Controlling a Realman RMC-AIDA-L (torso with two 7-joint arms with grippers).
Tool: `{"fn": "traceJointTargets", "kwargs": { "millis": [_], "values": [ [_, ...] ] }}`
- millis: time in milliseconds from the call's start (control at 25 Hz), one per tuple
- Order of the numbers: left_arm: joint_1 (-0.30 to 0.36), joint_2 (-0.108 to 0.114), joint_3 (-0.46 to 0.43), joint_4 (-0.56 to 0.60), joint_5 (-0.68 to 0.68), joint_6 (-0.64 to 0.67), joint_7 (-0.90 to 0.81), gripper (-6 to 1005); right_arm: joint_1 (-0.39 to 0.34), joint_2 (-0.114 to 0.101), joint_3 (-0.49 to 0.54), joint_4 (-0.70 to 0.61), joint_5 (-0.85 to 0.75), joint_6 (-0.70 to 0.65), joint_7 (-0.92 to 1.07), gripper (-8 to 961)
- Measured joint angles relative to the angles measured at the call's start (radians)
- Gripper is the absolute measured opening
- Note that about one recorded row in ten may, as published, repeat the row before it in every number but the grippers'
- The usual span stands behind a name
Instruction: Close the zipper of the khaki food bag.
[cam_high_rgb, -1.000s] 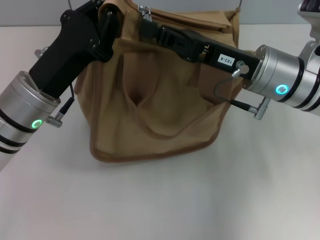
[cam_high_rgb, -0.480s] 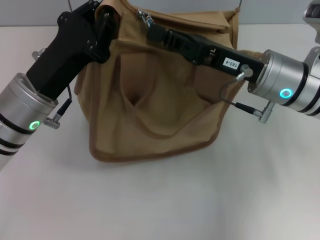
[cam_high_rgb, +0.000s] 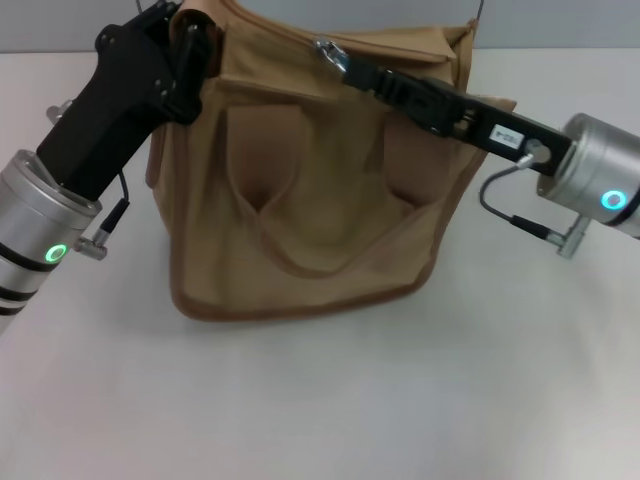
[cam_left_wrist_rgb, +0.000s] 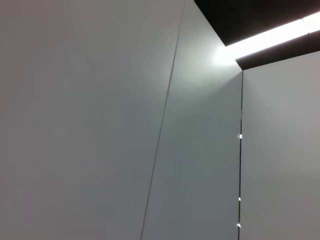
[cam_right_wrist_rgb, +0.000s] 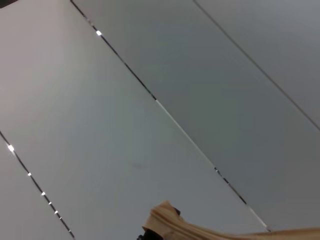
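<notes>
Rt jaws (cam_high_rgb: 345, 62), clenched on zipper (cam_high_rgb: 328, 50) pull, dragged slider rightward; left jaws (cam_high_rgb: 190, 35) grip khaki food bag (cam_high_rgb: 310, 170) corner.

— What sort of place is this?
— A lab or test room, by the looks: a bare white worktop (cam_high_rgb: 320, 400), plain grey wall panels (cam_left_wrist_rgb: 100, 120) with thin seams, and a strip light (cam_left_wrist_rgb: 270, 37) in a dark ceiling

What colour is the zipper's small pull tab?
Silver metal; the pull tab shows best in the head view, beside the right gripper.
</notes>
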Motion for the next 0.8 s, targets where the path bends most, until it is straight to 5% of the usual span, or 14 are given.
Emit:
{"fn": "traceJointTargets", "kwargs": {
  "millis": [360, 800],
  "values": [
    [0.041, 0.003, -0.049, 0.015, -0.001, 0.000, 0.000, 115, -0.115, -0.011, 0.024, -0.066, 0.002, 0.000, 0.030, 22],
    [0.069, 0.004, -0.054, 0.026, -0.004, -0.011, 0.000, 119, -0.167, -0.016, 0.092, -0.071, 0.002, -0.022, 0.006, 28]
  ]
}}
